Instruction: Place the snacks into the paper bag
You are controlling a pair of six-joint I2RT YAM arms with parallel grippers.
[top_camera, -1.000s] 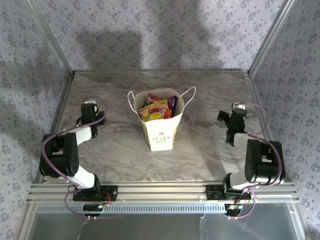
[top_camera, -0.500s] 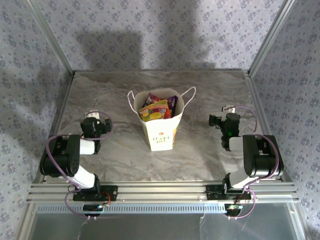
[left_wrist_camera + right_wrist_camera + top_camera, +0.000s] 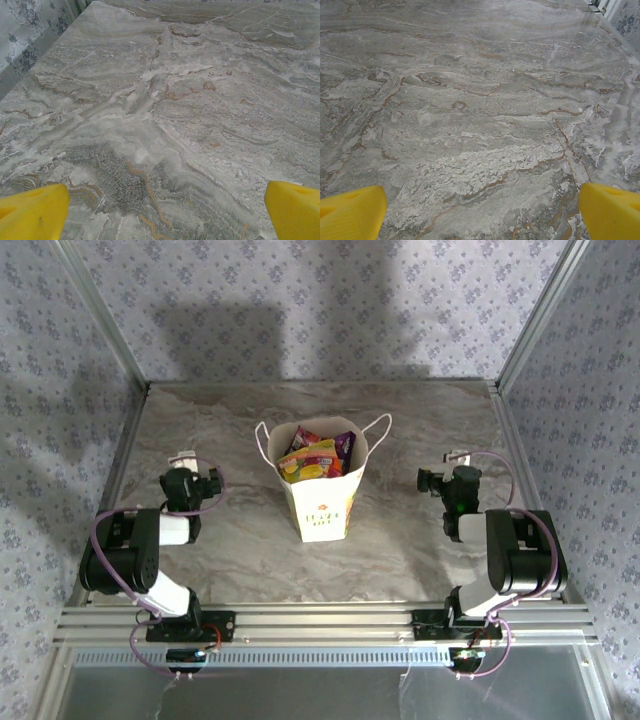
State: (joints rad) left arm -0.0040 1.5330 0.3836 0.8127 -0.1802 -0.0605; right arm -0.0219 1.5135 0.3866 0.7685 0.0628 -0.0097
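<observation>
The white paper bag (image 3: 318, 502) stands upright in the middle of the marble table (image 3: 240, 420). Several snacks (image 3: 316, 457) in orange, red, yellow and purple foil stick up inside its open mouth. My left gripper (image 3: 193, 485) is low over the table, well to the left of the bag. My right gripper (image 3: 443, 481) is well to the right of it. Both are open and hold nothing. In the left wrist view the yellow fingertips (image 3: 33, 213) stand wide apart over bare marble. The right wrist view shows its yellow fingertips (image 3: 351, 212) just as wide over bare marble.
Aluminium frame posts (image 3: 112, 335) and patterned fabric walls (image 3: 320, 300) close in the table at the back and on both sides. A metal rail (image 3: 320, 623) runs along the near edge, where both arm bases are bolted.
Both arms have moved only slightly, and both grippers have opened wider. The bag and the snacks in it have not moved.
</observation>
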